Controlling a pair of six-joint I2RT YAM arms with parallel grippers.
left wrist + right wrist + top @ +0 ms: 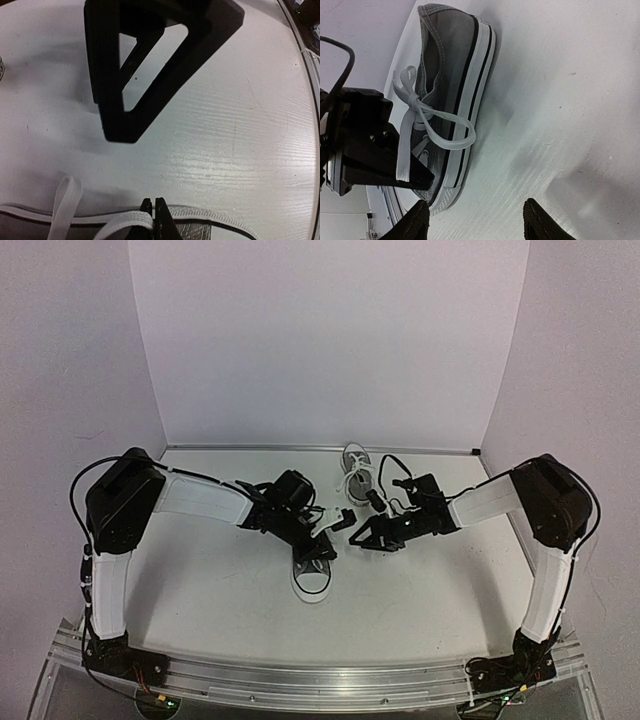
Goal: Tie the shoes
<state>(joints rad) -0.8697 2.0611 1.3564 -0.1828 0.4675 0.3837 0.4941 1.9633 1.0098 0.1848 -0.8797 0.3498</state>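
A grey shoe (312, 575) with a white sole lies mid-table, toe toward the arms. It also shows in the right wrist view (451, 60) and along the bottom of the left wrist view (210, 227). My left gripper (336, 519) is above it, shut on one white lace end (122, 222). In the right wrist view that lace (405, 145) runs from a knot to the left gripper (365, 145), and a lace loop (455, 142) hangs over the sole. My right gripper (477, 225) is open and empty just right of the shoe (357, 533). A second grey shoe (355, 468) lies behind.
The white table (220, 590) is closed in by white walls at the back and sides. The arms' aluminium rail (300, 675) runs along the near edge. The two grippers are close together over the middle of the table.
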